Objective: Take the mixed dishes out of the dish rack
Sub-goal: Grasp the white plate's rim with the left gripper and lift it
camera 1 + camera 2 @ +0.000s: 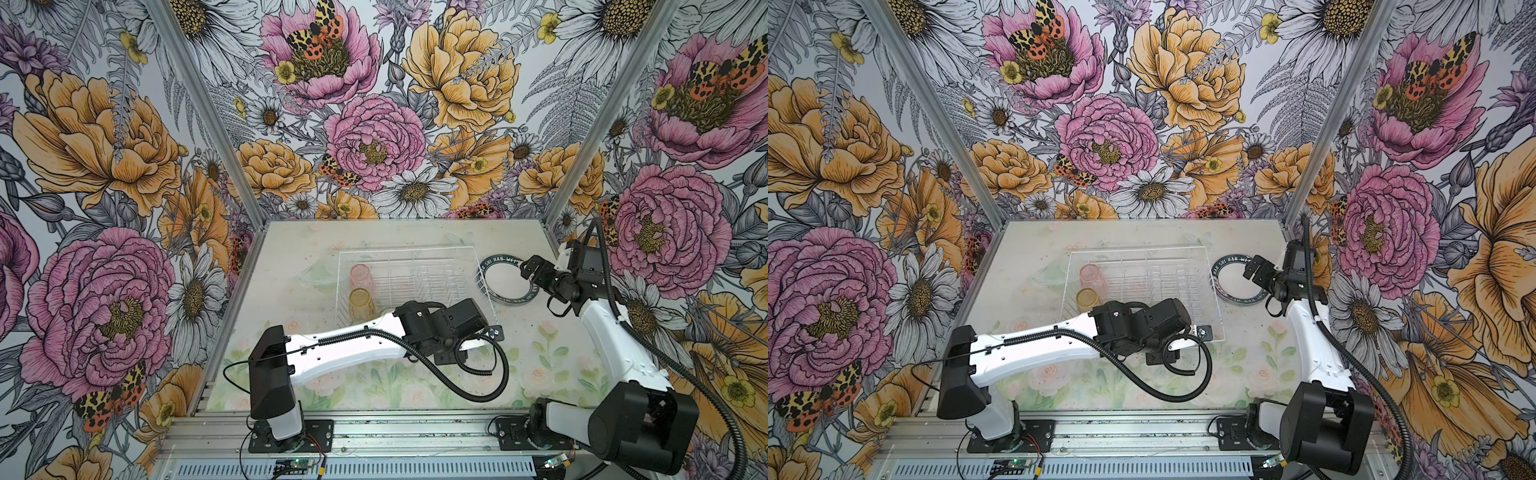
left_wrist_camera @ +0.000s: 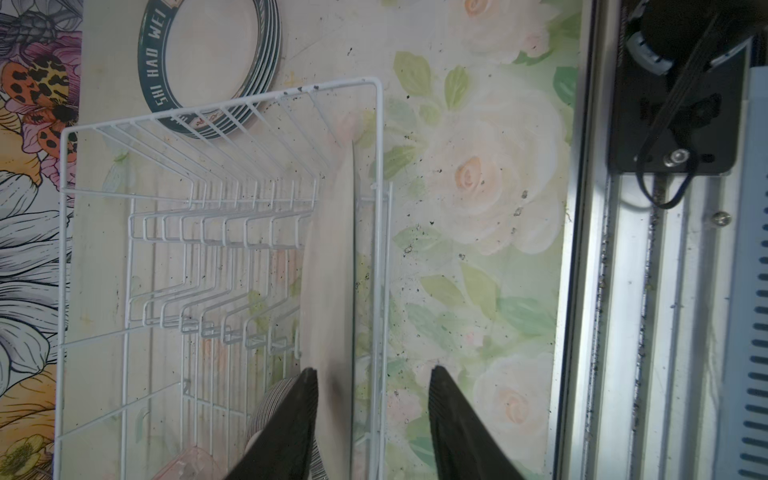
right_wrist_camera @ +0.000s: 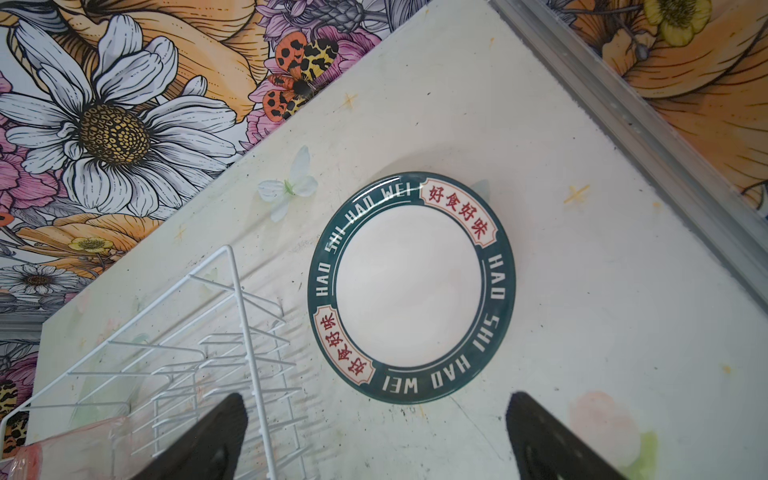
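Left wrist view shows the left gripper partway open, its two dark fingers straddling a white plate. The white plate stands upright on its edge in the end slot of the dish rack, right beside the rack's 6 o'clock wall. One finger sits close against the plate's face, though I cannot tell if it touches. The other finger is outside the wire wall, clear of the plate, so nothing is clamped. Inside the rack, a ribbed grey bowl peeks out from behind the near finger, and a pink tumbler lies beyond it.

In both top views the rack sits mid-table. The left arm reaches over the rack's 6 o'clock wall toward its 5 o'clock corner and hides its own gripper. The pink tumbler and an amber tumbler stand just beside each other at the rack's 9 o'clock end, pink at 12 o'clock of amber. A faint green print shows on the table just outside that end; its shape is hard to tell.

At 3 o'clock of the rack, a stack of plates with dark green lettered rims lies flat on the table, just beside the wire wall. The right gripper hovers above the stack's 3 o'clock rim, spread wide and empty. The right wrist view shows the top plate face up, with red characters in cream panels on its rim.
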Controlling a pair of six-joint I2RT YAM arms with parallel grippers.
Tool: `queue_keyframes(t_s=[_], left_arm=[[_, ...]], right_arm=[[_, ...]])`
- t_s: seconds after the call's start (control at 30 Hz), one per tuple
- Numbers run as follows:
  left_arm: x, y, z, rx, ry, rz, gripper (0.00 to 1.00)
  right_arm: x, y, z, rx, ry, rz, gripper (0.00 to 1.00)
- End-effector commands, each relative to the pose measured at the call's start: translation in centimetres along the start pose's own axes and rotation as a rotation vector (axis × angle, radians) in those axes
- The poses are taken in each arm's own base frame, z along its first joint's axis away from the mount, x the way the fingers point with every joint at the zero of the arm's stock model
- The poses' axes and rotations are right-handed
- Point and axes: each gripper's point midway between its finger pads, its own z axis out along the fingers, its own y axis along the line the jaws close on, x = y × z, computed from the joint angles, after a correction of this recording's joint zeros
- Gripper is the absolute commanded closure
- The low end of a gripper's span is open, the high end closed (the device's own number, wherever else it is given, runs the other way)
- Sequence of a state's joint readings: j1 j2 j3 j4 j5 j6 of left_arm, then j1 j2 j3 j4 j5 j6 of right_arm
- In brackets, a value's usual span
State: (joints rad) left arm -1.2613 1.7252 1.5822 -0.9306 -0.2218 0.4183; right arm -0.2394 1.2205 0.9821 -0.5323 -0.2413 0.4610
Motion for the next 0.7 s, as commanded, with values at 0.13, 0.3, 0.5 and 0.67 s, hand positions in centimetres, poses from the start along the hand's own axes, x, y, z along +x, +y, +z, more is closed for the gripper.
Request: queue_keyframes(t_s=[0.13,0.3,0.5,0.67], left_arm=[[0.5,3.4,1.2,-0.154,0.081,-0.024,0.56],[0.7,4.9,1.2,-0.240,0.113,-0.026,0.61],[1.7,5.4,3.0,-0.251,0.167,-0.022,0.66],[2.0,6.0,3.4,-0.266,0.181,-0.035,0.78]], right_arm=[[0.7,0.1,-0.2,-0.016,0.005,-0.012,0.01],[1.0,0.0,-0.1,-0.014,0.010,-0.012,0.01],[1.1,-0.2,0.0,-0.003,0.010,-0.015,0.01],[1.2,-0.3,0.1,-0.003,0.015,-0.018,0.01]])
